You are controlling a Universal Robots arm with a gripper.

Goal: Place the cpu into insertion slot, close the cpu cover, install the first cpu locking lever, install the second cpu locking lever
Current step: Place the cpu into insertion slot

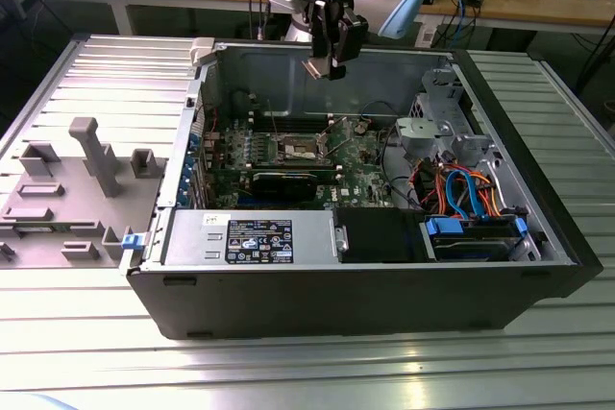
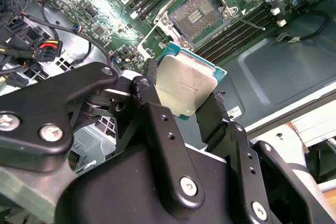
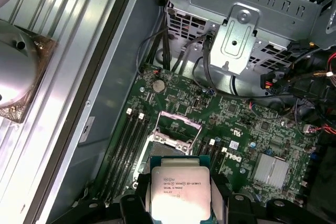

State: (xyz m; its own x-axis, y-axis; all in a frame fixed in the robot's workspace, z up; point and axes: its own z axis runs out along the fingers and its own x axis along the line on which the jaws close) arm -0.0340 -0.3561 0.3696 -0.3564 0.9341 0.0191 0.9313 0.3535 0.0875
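My gripper (image 1: 332, 62) hangs above the open computer case, over its rear wall, shut on the cpu (image 1: 315, 67). In both wrist views the cpu (image 2: 186, 85) (image 3: 180, 190) is a silver square with a green rim, held by its edges between the black fingers (image 2: 152, 85). The insertion slot (image 1: 300, 148) (image 2: 198, 17) lies well below on the green board, its dark centre bare. The cpu cover (image 3: 178, 123) stands tilted up at the slot's far side. In the first wrist view the slot (image 3: 167, 141) is partly hidden by the cpu.
Memory slots (image 3: 128, 140) flank the socket. A long black expansion card (image 1: 288, 180) lies nearer the case front. A power supply (image 1: 245, 237), a drive cage (image 1: 437, 117) and coloured cables (image 1: 461, 194) fill the case. A grey fixture (image 1: 72, 189) sits on the exterior view's left.
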